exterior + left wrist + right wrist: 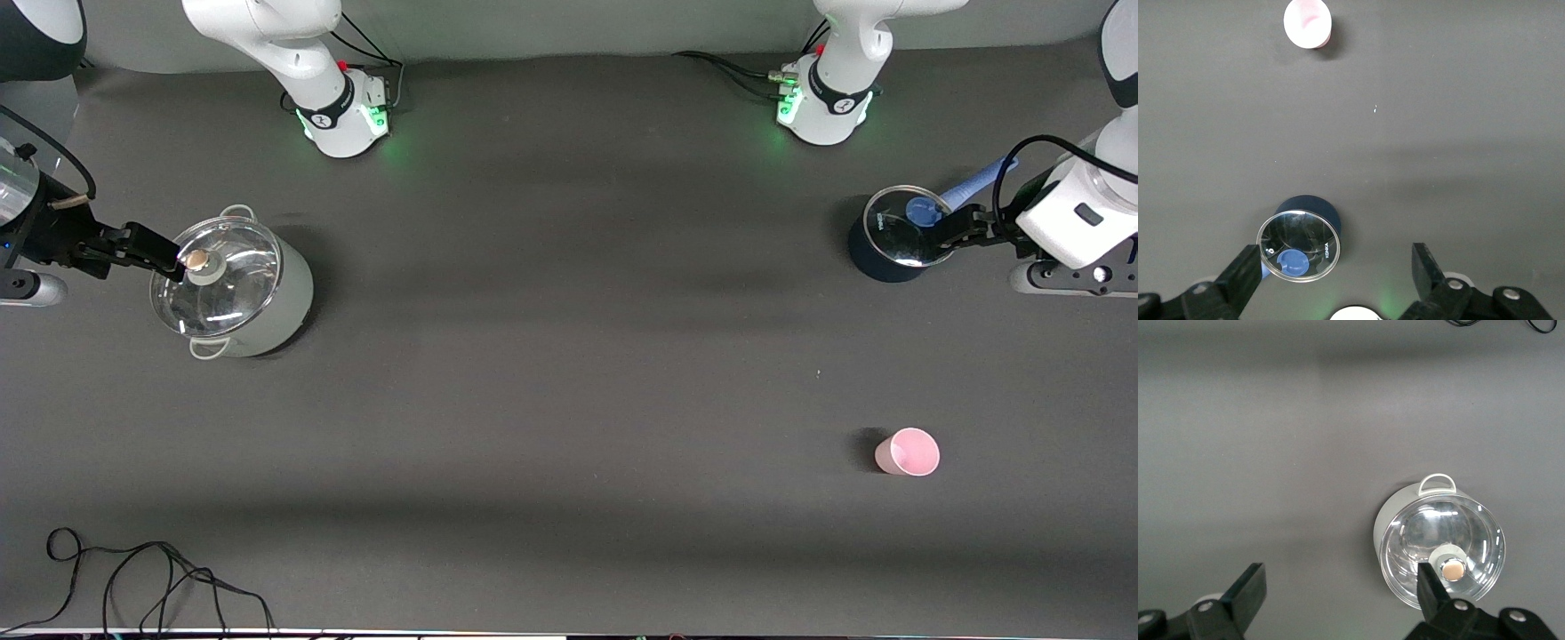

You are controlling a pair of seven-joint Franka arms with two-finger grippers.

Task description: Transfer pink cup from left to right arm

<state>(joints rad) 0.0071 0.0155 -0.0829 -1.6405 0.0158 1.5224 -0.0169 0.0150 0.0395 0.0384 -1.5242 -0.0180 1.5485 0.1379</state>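
- The pink cup stood untouched on the bench, apparently upright; light, it could be tipped by a clumsy approach.
- The left gripper, jaws wide and empty, hung over the dark pot, which could be clipped.
- The right gripper, jaws wide, waited over the steel pot.

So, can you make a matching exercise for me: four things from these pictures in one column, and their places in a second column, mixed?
Things:
1. pink cup
2. white pot
3. dark pot
4. loose black cable

Places:
A. under the right claw
B. under the left claw
C. table edge nearest the front camera
D. alone on the table, nearer the front camera than the dark pot

Pairs: 1-D, 2-A, 3-B, 4-C
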